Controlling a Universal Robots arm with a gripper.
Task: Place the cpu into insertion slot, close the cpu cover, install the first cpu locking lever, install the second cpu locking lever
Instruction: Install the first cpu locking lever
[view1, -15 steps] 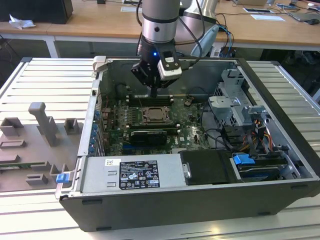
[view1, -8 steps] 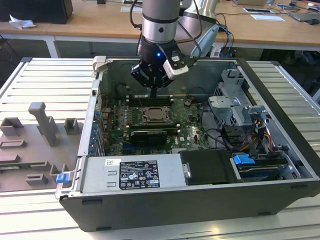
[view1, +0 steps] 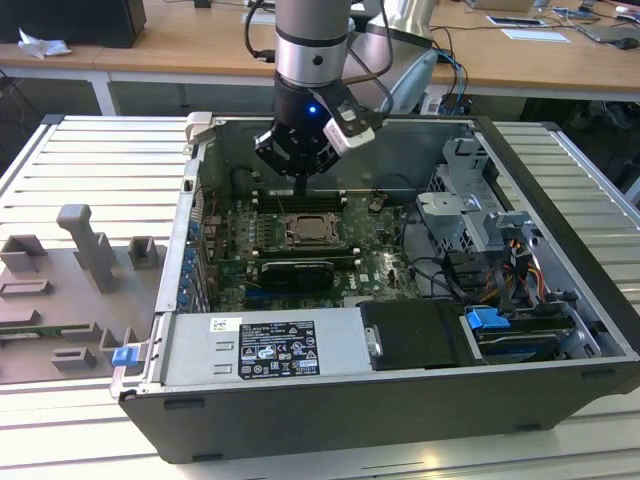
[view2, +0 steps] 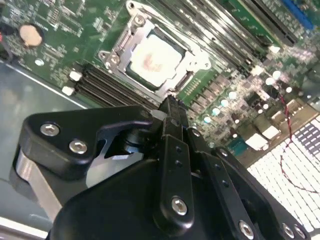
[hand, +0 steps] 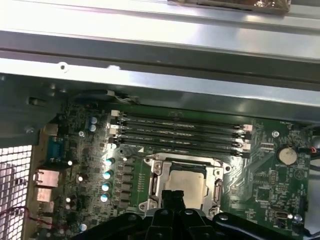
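Quick status on the CPU job. The cpu (view2: 152, 60) is sitting in the insertion slot (view1: 290, 235), roughly in the middle of the motherboard (hand: 260, 190), inside the open computer case (view1: 300, 425). In both wrist views its pale metal top faces up and looks flat and square to the socket, so we'd call that first step done.

The cpu cover (view2: 127, 42) looks to be down as well. The silver frame lies around the chip with the top showing through the cut-out, rather than standing up on its hinge. We'd tick that one off too, though we can't swear it's pressed fully flat.

The locking levers are the fuzzy bit. We can't make out the thin rods well enough to say whether either one is hooked under its catch, so we're counting both lever steps as not confirmed, and probably what's left.

The gripper (view2: 171, 106) hangs just over one edge of the socket, on the side where a bank of memory slots (view2: 100, 85) runs along it. Its fingers are pinched together with nothing between them, so it's carrying nothing. In the exterior view the tips sit low over the board, but we can't tell whether they're touching anything down there.
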